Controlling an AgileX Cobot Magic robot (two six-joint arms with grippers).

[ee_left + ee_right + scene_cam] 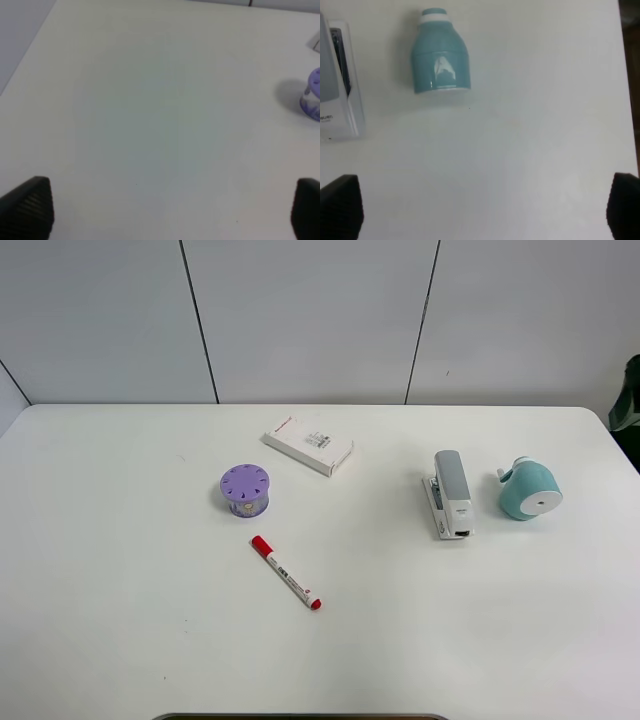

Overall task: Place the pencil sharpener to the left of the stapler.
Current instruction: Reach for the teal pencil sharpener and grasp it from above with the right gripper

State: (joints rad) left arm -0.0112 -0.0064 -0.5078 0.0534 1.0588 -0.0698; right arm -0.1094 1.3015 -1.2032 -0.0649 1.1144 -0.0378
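Closing your right gripper point(482, 207) — jaws wide apart and empty, as on your left gripper point(166, 207) — off-centre on the teal pencil sharpener point(530, 490), lying on its side just right of the stapler point(452, 494), could roll its rounded barrel into that stapler.

White table point(100, 640), pale grey panelled wall point(300, 320) behind, even light

The left gripper point(172, 210) and right gripper point(482, 205) hover, fingers spread wide, empty.
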